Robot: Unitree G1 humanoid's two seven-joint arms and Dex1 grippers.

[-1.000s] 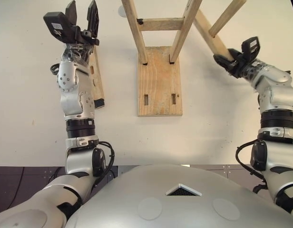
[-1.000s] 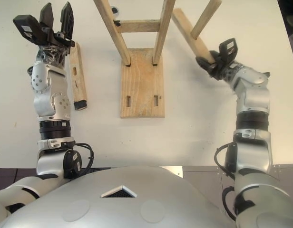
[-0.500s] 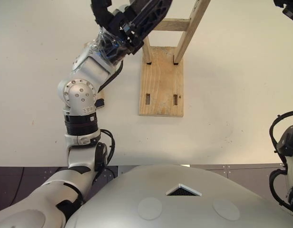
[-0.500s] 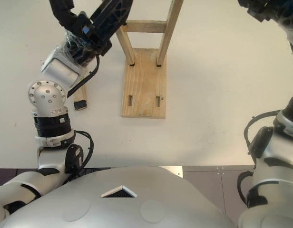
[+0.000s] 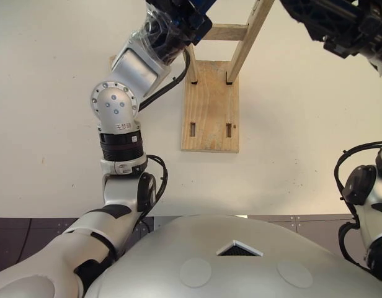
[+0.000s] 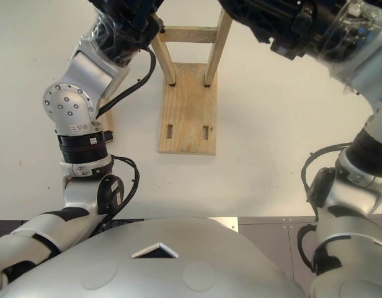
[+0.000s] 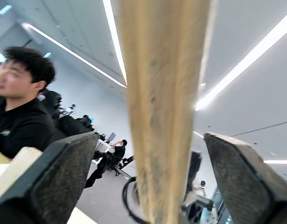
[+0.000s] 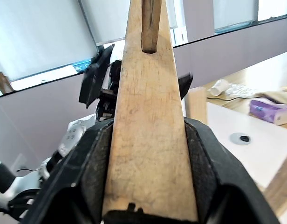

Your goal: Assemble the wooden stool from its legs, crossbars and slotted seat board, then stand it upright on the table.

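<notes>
Seat board (image 5: 209, 93) lies flat on the table (image 5: 48, 136), one short end toward the robot. Its two near slots (image 5: 191, 129) are open. Two legs stand in the far slots, left leg (image 6: 165, 62) and right leg (image 5: 244, 43), with a crossbar (image 5: 225, 31) joining them.

Left gripper (image 7: 150, 154) is up at the leg held in the right gripper. Its pads (image 7: 55, 182) are spread wide and the wood runs between them, with a gap either side and no contact.

Right gripper (image 8: 150, 140) is raised, off to the right of the board. Its fingers (image 8: 94, 158) pinch a loose leg (image 8: 146, 79) on both faces. A second crossbar (image 8: 151, 18) sits in that leg's slot, beyond the fingertips.

A sliver of wood (image 6: 107, 124) shows behind the left arm.
</notes>
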